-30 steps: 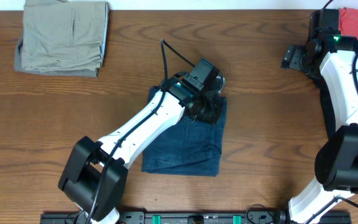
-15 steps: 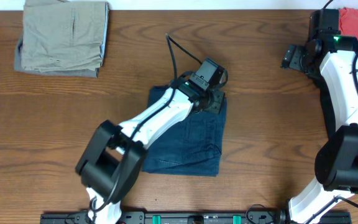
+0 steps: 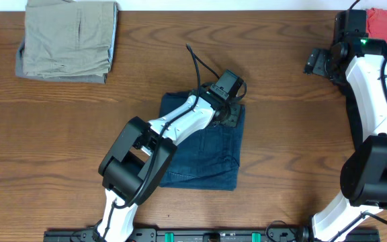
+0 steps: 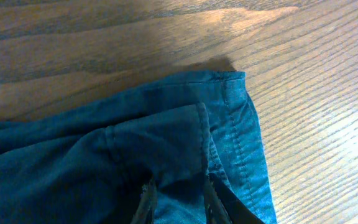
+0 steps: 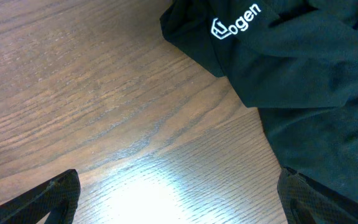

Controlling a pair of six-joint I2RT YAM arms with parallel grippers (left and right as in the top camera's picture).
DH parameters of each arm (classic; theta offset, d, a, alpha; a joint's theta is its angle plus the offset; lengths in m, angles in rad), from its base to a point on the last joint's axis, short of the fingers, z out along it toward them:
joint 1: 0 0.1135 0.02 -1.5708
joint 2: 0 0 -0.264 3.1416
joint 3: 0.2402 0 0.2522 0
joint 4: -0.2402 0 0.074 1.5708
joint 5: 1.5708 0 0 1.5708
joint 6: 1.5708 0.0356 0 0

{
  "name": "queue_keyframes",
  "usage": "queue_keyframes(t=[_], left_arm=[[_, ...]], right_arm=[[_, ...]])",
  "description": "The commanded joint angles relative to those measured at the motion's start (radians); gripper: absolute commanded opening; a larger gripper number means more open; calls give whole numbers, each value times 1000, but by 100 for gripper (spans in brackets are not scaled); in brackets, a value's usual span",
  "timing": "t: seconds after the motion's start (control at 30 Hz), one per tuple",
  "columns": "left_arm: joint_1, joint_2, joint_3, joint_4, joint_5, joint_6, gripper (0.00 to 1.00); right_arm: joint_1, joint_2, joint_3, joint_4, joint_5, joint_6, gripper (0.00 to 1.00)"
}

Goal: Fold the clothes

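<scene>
The blue jeans (image 3: 207,156) lie folded into a rectangle at the table's centre. My left gripper (image 3: 228,111) sits on their far right corner. In the left wrist view the fingers (image 4: 178,200) are close together with a fold of the denim (image 4: 135,140) between them; the hemmed corner lies flat on the wood. My right gripper (image 3: 313,62) is at the far right of the table, open and empty over bare wood (image 5: 179,199), beside a black garment (image 5: 303,74) with a white logo.
A folded khaki garment (image 3: 69,39) lies at the back left. A red cloth (image 3: 385,23) lies at the back right corner behind the right arm. The black garment lies under the right arm.
My left arm's elbow has swung up and to the right, while the gripper shifted slightly toward the back and stayed on the jeans' far right corner. The right arm has not moved.
</scene>
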Motion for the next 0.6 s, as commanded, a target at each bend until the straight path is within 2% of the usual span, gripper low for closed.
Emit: queue_keyframes(t=[0.0,0.1,0.17,0.27,0.3,0.4,0.57], left_arm=[[2,-63,-2,-24,-4,-5,28],[2,-157,-1,-79,-4,-5,41],[3,-229,-1,-133,-5,-5,56],[10,-332,-1,-234,-6,4,72],[15,-360,-1,-268,-14,7,81],[45,-440,-1,-394,-53,11,96],[160,-509,-1,-621,-166,19,98]], right_arm=[[0,6,5,1,10,14,99],[0,6,5,1,10,14,99],[0,6,5,1,10,14,99],[0,6,5,1,10,14,99],[0,6,5,1,10,14,99],[0,6,5,1,10,14,99],[0,6,5,1,10,14,99]])
